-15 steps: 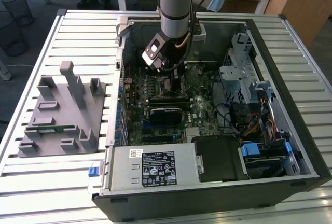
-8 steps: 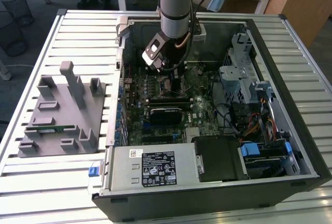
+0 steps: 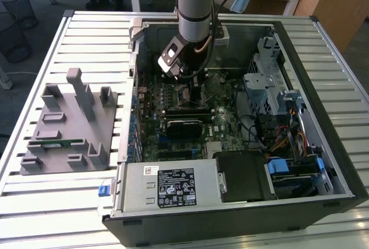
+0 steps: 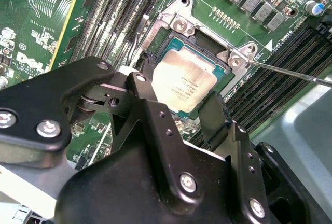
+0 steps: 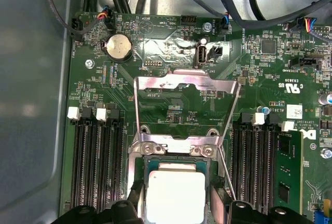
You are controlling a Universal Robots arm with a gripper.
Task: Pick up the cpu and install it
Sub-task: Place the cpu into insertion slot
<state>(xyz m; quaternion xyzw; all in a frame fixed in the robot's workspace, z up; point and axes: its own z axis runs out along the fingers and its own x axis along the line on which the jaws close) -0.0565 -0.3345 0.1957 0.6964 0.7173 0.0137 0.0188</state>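
While the gripper (image 4: 179, 86) sits over the cpu (image 5: 174, 198), memory slots (image 5: 96, 167) stand on both sides. Its black body hides whether it grips.

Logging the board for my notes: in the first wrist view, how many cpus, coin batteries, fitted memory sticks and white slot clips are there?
cpu: 1
coin battery: 1
fitted memory stick: 1
white slot clips: 4
Total: 7

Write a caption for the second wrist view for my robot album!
The gripper poised at the silver cpu, which lies in the open socket on the green motherboard.
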